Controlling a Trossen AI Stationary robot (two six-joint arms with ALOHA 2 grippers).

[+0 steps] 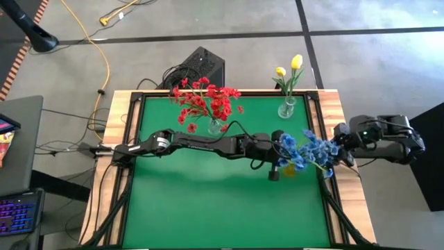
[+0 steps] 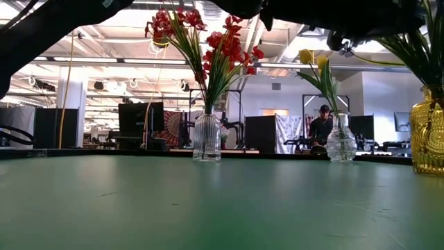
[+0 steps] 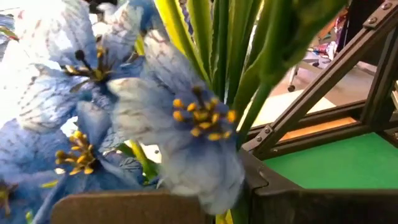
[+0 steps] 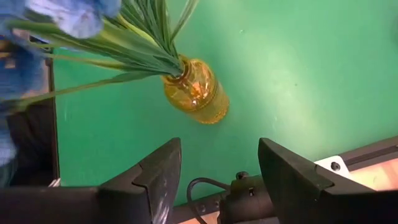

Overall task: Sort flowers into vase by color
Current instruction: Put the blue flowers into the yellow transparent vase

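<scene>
Blue flowers (image 1: 305, 149) (image 3: 124, 112) stand with their green stems in an amber glass vase (image 4: 196, 93) (image 2: 427, 139) at the table's right side. My left gripper (image 1: 277, 161) (image 3: 224, 199) reaches across the table into the blue blooms, shut. My right gripper (image 4: 219, 168) (image 1: 341, 142) hangs open over the right edge, above and beside the amber vase, with nothing between its fingers. Red flowers (image 1: 205, 101) stand in a ribbed clear vase (image 2: 207, 137) at the far middle. Yellow flowers (image 1: 290, 69) stand in a round clear vase (image 2: 340, 139) at the far right. My left gripper comes at the blue flowers nearly level from the table's left. A blue bloom (image 3: 199, 168) lies against its fingertips. The blooms hide whether a stem sits between the fingers, so I cannot tell if it holds one.
Black frame struts (image 3: 323, 93) run along the table's right edge beside the amber vase. A black box with cables (image 1: 201, 66) sits on the floor behind the table. A person (image 2: 322, 125) sits far off in the room. The green mat's near half (image 1: 208, 201) is bare.
</scene>
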